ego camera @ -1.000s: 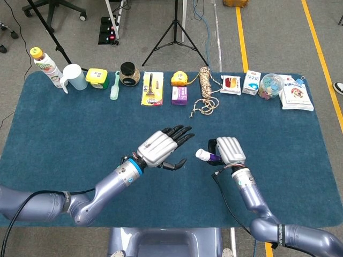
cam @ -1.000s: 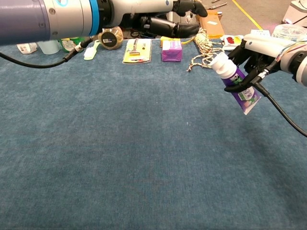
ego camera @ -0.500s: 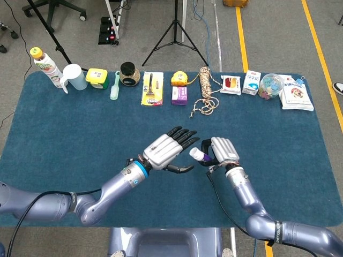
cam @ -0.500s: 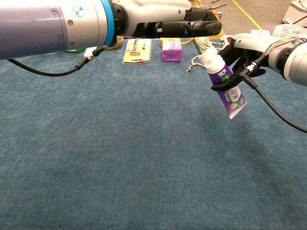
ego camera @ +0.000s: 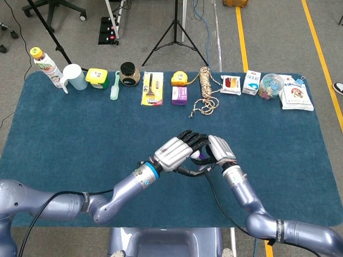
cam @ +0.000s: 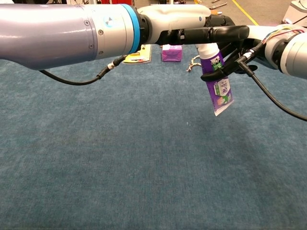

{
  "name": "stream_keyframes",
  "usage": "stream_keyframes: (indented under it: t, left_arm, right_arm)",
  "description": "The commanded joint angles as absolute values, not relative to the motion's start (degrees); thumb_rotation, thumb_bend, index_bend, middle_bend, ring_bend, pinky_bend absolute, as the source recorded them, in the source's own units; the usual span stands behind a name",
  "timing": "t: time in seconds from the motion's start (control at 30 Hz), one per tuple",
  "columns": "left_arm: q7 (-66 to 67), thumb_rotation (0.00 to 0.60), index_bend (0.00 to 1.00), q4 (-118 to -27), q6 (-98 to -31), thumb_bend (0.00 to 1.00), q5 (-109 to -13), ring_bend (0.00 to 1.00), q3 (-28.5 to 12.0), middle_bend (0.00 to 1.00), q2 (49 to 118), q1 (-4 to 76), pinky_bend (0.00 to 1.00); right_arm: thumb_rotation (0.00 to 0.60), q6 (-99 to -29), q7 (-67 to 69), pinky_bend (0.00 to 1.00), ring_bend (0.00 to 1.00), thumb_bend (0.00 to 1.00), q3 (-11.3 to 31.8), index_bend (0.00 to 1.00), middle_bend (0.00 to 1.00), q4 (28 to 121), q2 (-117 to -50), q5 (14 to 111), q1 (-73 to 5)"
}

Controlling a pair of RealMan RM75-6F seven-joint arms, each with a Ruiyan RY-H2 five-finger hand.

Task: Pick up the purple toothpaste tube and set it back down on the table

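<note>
My right hand [ego camera: 221, 151] grips the purple toothpaste tube [cam: 217, 80], a soft flat-crimped tube hanging cap-up above the napped blue table [cam: 120, 153]. My left hand [ego camera: 177, 151], fingers straight and empty, lies against its cap. Open cloth lies below.

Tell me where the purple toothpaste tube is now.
In the chest view, the purple toothpaste tube hangs above the table, right of centre, held by the right robot hand, cap up.
</note>
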State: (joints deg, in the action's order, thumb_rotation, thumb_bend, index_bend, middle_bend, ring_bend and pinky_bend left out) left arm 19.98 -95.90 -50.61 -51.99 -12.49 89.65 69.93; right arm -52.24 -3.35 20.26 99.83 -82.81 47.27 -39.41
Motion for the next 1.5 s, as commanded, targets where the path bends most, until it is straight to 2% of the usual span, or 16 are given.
stream_keyframes:
  t: [0.03, 0.63, 1.23, 1.5]
  left_arm:
    - [19.87, 0.0, 0.0, -95.59, -50.69, 0.1, -52.16, 0.0, -12.64, 0.0, 90.01, 69.82, 0.0]
    - [21.14, 0.0, 0.0, -93.35, -50.11, 0.1, -51.46, 0.0, -13.54, 0.0, 92.45, 69.97, 0.0]
    - [20.42, 0.0, 0.0, -92.32, -51.36, 0.09, -53.17, 0.0, -14.37, 0.0, 94.23, 68.83, 0.0]
    - [19.52, 0.0, 0.0, -92.17, -53.02, 0.09, -55.41, 0.0, -15.48, 0.0, 94.51, 68.05, 0.0]
  right_arm:
    - [0.6, -51.82, -2.45, 0.99, 0.89, 0.28, 20.29, 0.77, 0.8, 99.86, -82.57, 47.45, -39.42]
    - [0.6, -50.05, 2.13, 1.0, 0.89, 0.28, 20.92, 0.78, 0.81, 100.92, -81.06, 46.57, -40.45]
    - [0.6, -45.51, 11.43, 1.0, 0.9, 0.28, 22.8, 0.79, 0.81, 101.37, -78.95, 45.82, -40.33]
    - [0.6, -45.53, 10.82, 1.0, 0.9, 0.28, 21.41, 0.79, 0.81, 99.59, -78.6, 46.24, -40.75]
